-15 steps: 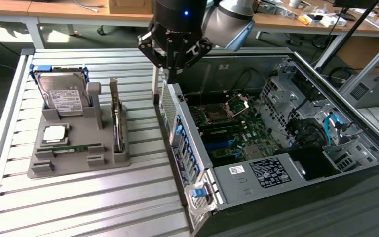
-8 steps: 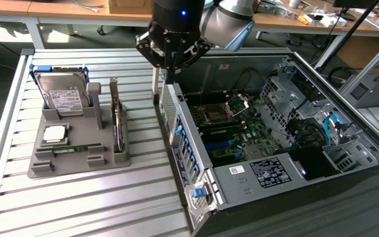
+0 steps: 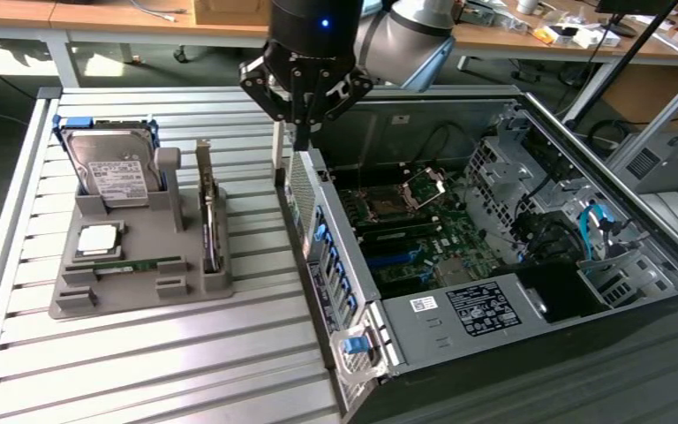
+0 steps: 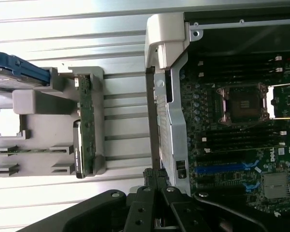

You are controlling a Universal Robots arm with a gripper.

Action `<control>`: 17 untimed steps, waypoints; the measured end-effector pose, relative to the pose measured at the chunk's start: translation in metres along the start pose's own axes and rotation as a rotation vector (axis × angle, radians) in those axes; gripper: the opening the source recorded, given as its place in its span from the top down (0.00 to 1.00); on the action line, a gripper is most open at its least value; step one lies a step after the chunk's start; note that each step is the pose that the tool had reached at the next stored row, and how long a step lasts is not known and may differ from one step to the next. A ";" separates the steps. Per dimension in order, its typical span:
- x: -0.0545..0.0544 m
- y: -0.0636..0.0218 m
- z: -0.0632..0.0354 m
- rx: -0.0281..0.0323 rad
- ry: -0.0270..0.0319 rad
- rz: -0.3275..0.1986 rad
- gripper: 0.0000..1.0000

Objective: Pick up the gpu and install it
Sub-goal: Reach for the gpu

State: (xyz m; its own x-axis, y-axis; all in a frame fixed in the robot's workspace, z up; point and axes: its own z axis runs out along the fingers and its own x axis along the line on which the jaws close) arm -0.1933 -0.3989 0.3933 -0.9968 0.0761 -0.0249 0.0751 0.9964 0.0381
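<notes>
GPU waiting in its rack is what I notice first, but take the room by size. The slatted metal table (image 3: 139,371) carries everything. On it lies the open computer case (image 3: 457,314), side panel off, so the motherboard faces up and its slots can be reached from above. Just beside the case, outside its perforated rear wall, sits a grey holder (image 3: 139,296), moulded so each part has its own slot.

The hard drive (image 3: 116,172) leans at the holder's end farthest from the case. The GPU (image 3: 208,216) stands on its long edge in the slot nearest the case, its top edge free. I judge it is kept upright like that so fingers can close on it from above. A slim green RAM stick (image 3: 139,264) lies low in the holder, farther from the case than the GPU.

The end effector (image 3: 303,140) hangs over the case's rear wall, near the GPU but not touching it, fingers pressed together with nothing between them. The pickup looks not yet made.
</notes>
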 end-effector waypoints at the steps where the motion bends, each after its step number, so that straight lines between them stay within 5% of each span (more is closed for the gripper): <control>1: 0.000 0.0000 0.0000 0.0000 0.0000 0.000 0.89; 17: 0.008 -0.0006 -0.0002 0.0000 0.0000 0.000 0.89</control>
State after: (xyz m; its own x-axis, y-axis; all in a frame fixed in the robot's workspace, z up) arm -0.2015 -0.3989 0.3932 -0.9968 0.0761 -0.0250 0.0751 0.9964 0.0381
